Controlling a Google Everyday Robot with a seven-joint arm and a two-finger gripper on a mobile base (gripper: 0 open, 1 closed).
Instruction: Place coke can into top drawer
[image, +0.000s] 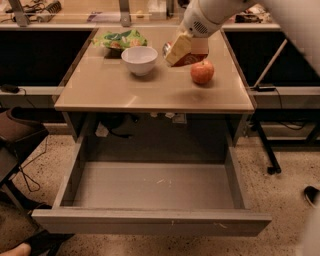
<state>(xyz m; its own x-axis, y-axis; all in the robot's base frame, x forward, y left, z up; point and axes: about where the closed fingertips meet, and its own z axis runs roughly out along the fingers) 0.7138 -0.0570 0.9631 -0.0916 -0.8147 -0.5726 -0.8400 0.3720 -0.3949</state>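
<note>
My gripper (182, 51) hangs over the back middle of the tan tabletop (115, 90), shut on the coke can (186, 59). The can is red-orange with a silver end (167, 48) pointing left, lying sideways between the tan fingers (177, 49) and lifted slightly above the table. The top drawer (150, 187) is pulled wide open below the table, grey and empty inside, its flat front panel (150, 222) nearest me.
A red apple (202, 72) sits just right of the can. A white bowl (139, 60) stands to its left, a green chip bag (120, 39) behind the bowl. A dark chair (15, 137) is at the left; cables and table legs at the right.
</note>
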